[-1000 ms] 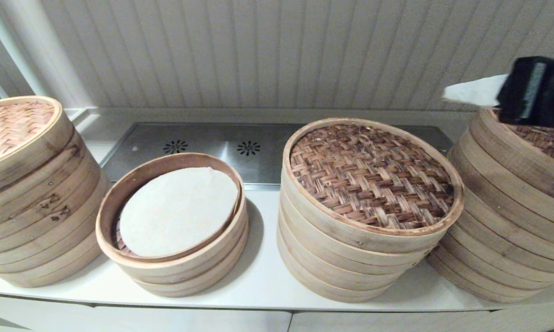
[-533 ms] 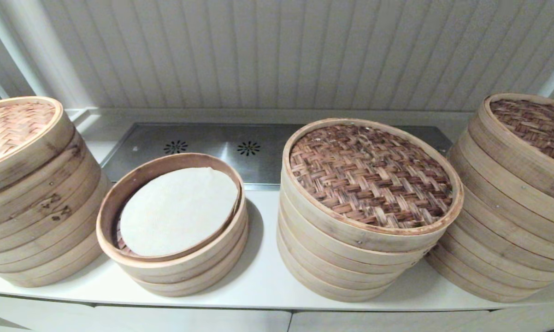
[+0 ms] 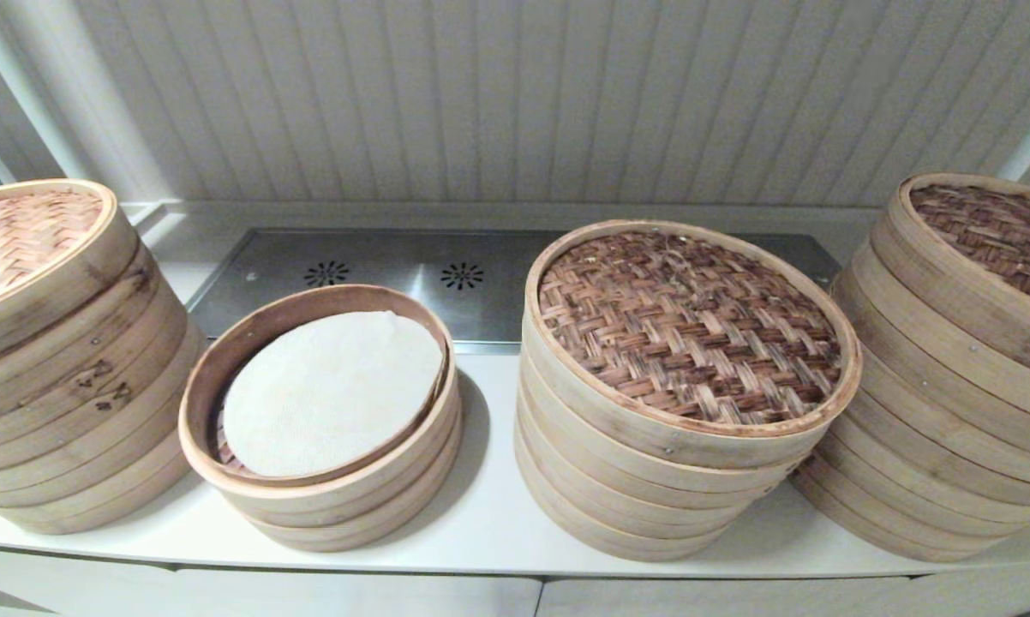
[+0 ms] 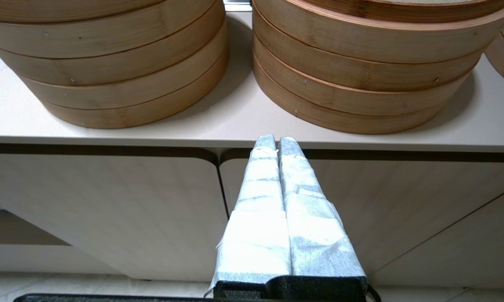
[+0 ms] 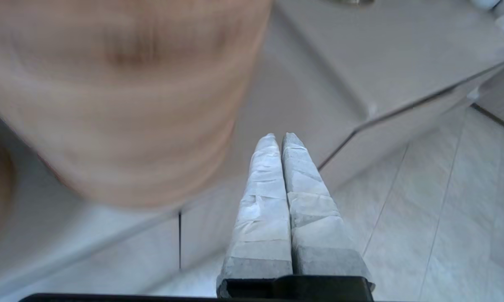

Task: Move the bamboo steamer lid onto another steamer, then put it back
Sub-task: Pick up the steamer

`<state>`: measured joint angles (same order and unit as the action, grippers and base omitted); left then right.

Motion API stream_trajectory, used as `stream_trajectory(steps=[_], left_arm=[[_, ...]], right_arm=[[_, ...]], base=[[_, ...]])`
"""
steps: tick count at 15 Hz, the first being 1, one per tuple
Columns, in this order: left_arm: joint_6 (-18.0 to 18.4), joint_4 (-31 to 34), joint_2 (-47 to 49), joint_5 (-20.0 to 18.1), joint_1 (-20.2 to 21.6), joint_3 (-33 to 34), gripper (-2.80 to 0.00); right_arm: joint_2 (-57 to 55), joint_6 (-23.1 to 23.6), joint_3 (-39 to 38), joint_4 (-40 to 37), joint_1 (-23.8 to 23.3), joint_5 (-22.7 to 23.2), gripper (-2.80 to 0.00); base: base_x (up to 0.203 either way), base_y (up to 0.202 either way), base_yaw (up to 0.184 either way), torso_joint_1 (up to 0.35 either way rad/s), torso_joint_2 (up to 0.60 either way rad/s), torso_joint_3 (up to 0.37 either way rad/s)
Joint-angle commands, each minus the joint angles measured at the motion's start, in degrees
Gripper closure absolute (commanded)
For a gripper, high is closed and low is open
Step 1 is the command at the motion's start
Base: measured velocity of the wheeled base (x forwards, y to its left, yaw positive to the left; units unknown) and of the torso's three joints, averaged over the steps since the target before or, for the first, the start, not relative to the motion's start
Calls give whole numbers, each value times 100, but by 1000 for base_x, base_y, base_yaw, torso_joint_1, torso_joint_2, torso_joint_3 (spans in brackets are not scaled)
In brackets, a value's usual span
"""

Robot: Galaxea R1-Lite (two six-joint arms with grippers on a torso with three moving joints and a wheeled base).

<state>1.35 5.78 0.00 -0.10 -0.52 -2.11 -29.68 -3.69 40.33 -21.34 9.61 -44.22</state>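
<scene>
White counter [image 3: 489, 514] against a panelled wall, 4 round bamboo steamer stacks on it. The dark woven bamboo lid [image 3: 691, 326] sits on the middle-right stack [image 3: 652, 480]; the low open steamer [image 3: 322, 411] beside it holds a white cloth liner [image 3: 331, 390]. Our left gripper [image 4: 277, 144] is clenched below the counter edge, and our right gripper [image 5: 282, 142] is clenched too, off the counter's side.

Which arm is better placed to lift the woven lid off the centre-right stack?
Probably right. The woven lid sits right of centre; the right end effector, shut, hangs by the counter corner. The left end effector, shut, faces the open steamer further left.
</scene>
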Motion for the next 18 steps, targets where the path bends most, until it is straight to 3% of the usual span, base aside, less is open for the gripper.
stream_trajectory(steps=[1, 7, 9, 11, 13, 16, 18], left_arm=[[-3, -15, 8, 1, 0, 9, 0], [6, -7, 9, 1, 0, 0, 0], [-3, -7, 9, 1, 0, 4, 0], [5, -7, 9, 1, 0, 0, 0], [6, -7, 9, 1, 0, 8, 0], [6, 1, 9, 1, 0, 0, 0], [-3, -13, 1, 1, 0, 8, 0]], right_arm=[[510, 10, -917, 379, -191, 192, 0], [1328, 231, -3847, 2593, -384, 2166, 0], [1369, 251, -4010, 3031, -396, 3211, 0], [1377, 447, -4017, 2940, -398, 3842, 0], [1374, 409, -3912, 2305, -407, 3964, 0], [1726, 323, -3847, 2084, -969, 4114, 0], [1826, 269, -3847, 2054, -1020, 4200, 0]], base=[[0, 0, 0, 0, 0, 0], [0, 0, 0, 0, 0, 0], [0, 0, 0, 0, 0, 0], [0, 0, 0, 0, 0, 0], [0, 0, 0, 0, 0, 0], [0, 0, 0, 0, 0, 0], [0, 0, 0, 0, 0, 0]])
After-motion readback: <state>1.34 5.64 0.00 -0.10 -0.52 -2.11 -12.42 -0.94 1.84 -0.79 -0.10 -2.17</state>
